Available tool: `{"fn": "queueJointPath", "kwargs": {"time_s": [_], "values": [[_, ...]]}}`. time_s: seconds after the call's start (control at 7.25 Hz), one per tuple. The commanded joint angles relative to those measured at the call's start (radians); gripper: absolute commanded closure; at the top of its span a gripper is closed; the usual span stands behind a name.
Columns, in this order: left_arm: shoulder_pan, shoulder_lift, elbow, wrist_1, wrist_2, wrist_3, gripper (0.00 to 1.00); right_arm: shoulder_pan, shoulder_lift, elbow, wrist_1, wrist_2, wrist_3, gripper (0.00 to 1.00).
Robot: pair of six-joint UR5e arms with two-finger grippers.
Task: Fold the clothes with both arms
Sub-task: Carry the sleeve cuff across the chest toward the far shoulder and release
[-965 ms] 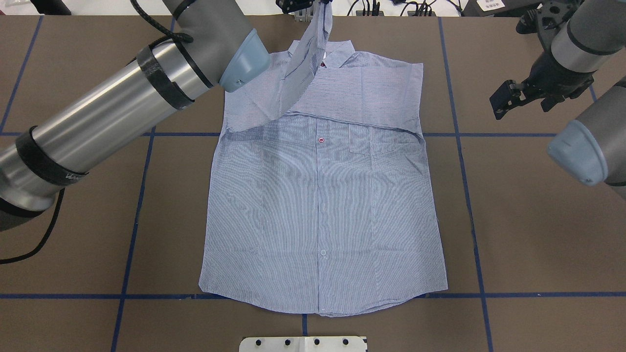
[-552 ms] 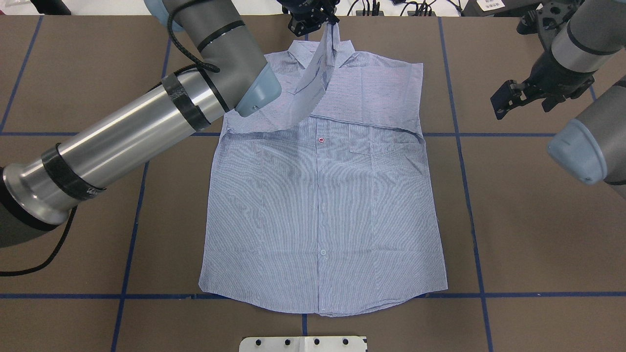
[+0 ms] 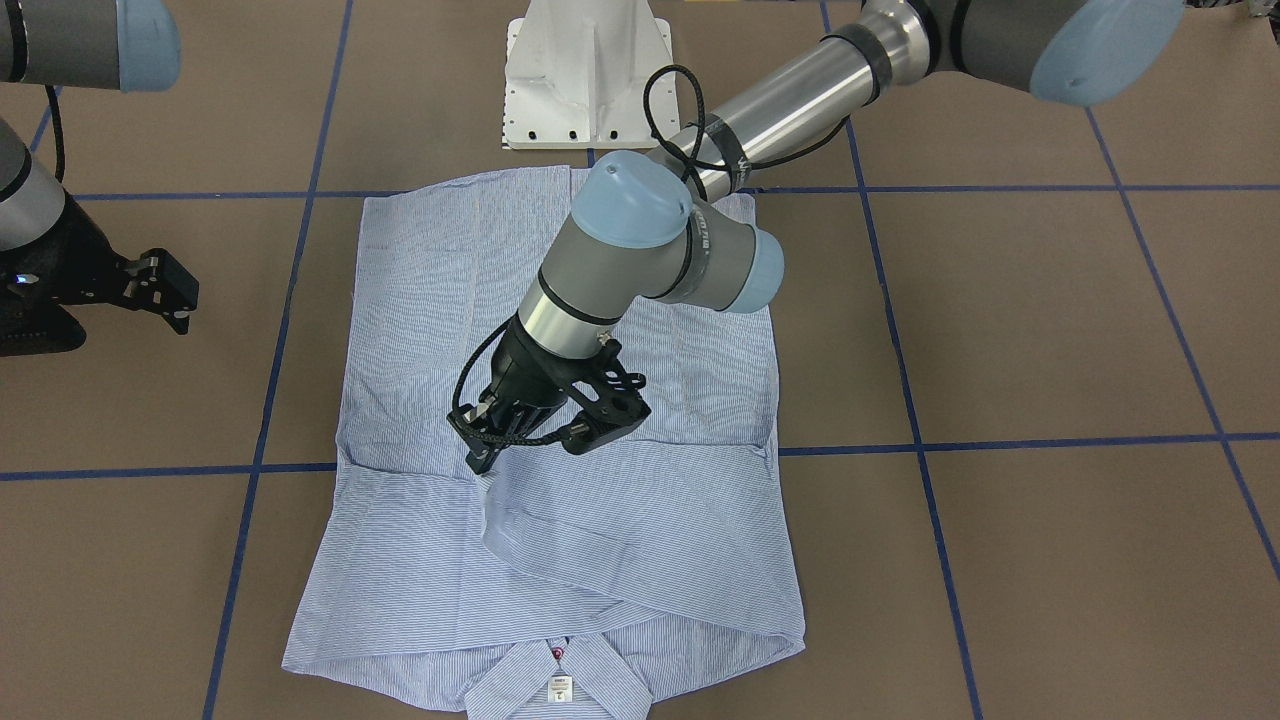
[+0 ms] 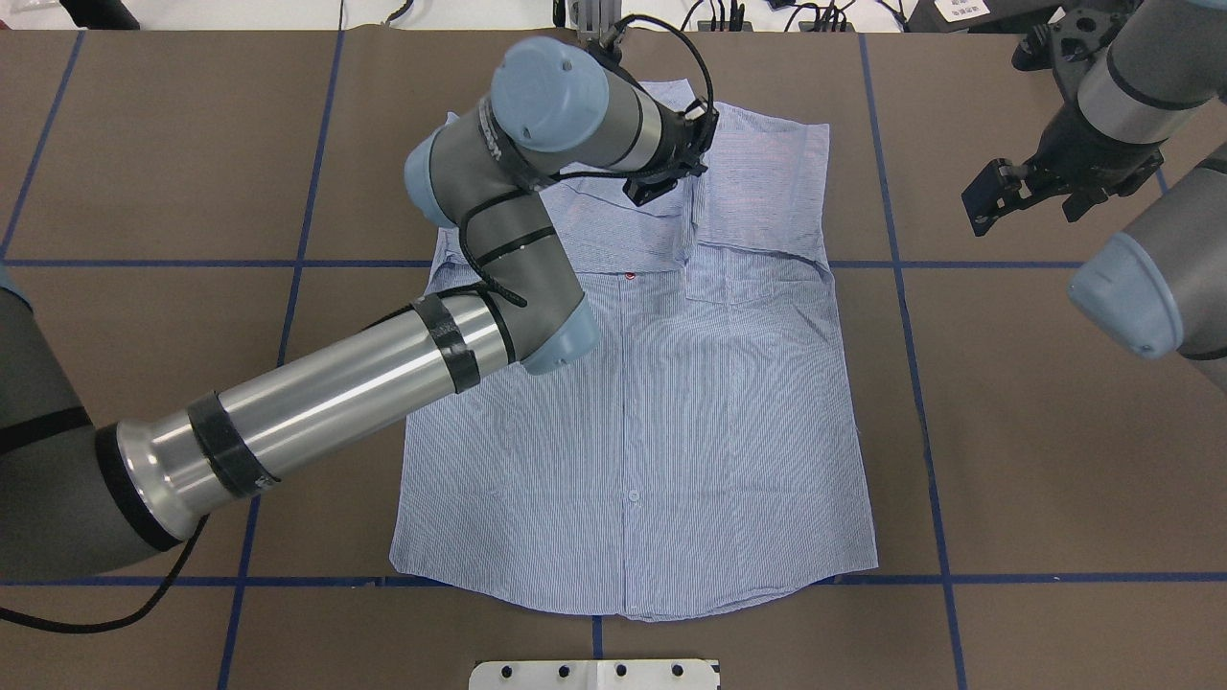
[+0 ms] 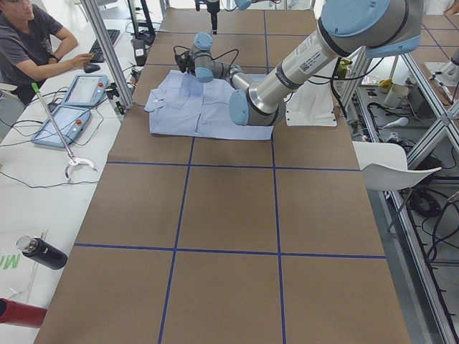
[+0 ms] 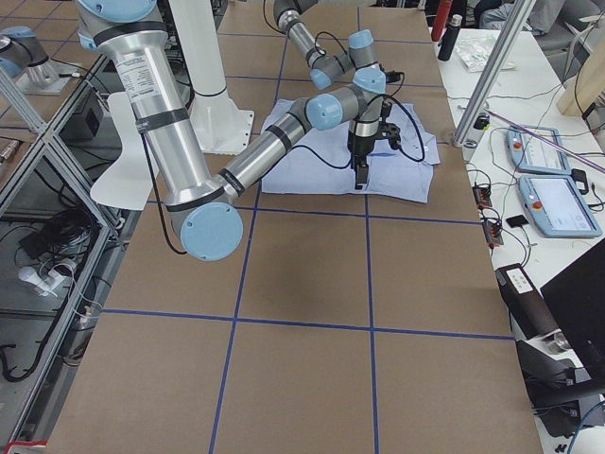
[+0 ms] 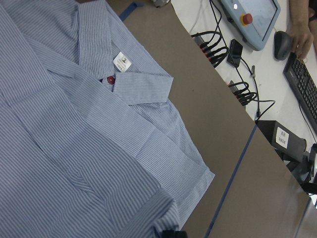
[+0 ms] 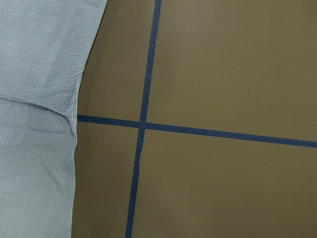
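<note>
Blue tape lines point(image 4: 925, 422) cross the brown table point(image 4: 1054, 431). A white pedestal base point(image 3: 586, 75) stands on it. A seated person in a grey T-shirt point(image 5: 29, 43) faces two blue-framed tablets point(image 5: 87, 89) on a white side desk point(image 5: 43, 179).

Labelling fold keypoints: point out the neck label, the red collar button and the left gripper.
neck label point(image 7: 122, 62), left wrist view, centre of the white tag.
red collar button point(image 7: 111, 80), left wrist view, button face.
left gripper point(image 3: 482, 466), front-facing view, midway between its fingertips.

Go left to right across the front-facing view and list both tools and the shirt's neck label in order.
right tool → left tool → white neck label
</note>
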Motion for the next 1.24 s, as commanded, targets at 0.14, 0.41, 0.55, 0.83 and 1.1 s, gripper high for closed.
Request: {"fn": "queueJointPath", "kwargs": {"time_s": [0.14, 0.41, 0.55, 0.83, 1.1], "values": [[0.07, -0.017, 0.045, -0.126, 0.046, 0.004, 0.74, 0.002, 0.002, -0.002, 0.0, -0.001, 0.002, 0.0], [0.09, -0.016, 0.038, -0.242, 0.047, 0.089, 0.0, 0.0, 0.005, -0.003, 0.0, -0.001, 0.002, 0.0], [0.084, 0.01, 0.038, -0.242, 0.05, 0.149, 0.0, 0.0, 0.008, -0.003, 0.0, -0.001, 0.004, 0.0], [-0.024, 0.068, 0.041, -0.23, 0.06, 0.159, 0.0, 0.003, 0.011, -0.002, 0.027, 0.001, 0.011, 0.0], [-0.148, 0.069, 0.048, -0.065, 0.078, 0.298, 0.01, 0.003, 0.013, -0.003, 0.054, 0.002, 0.016, 0.0]]}}
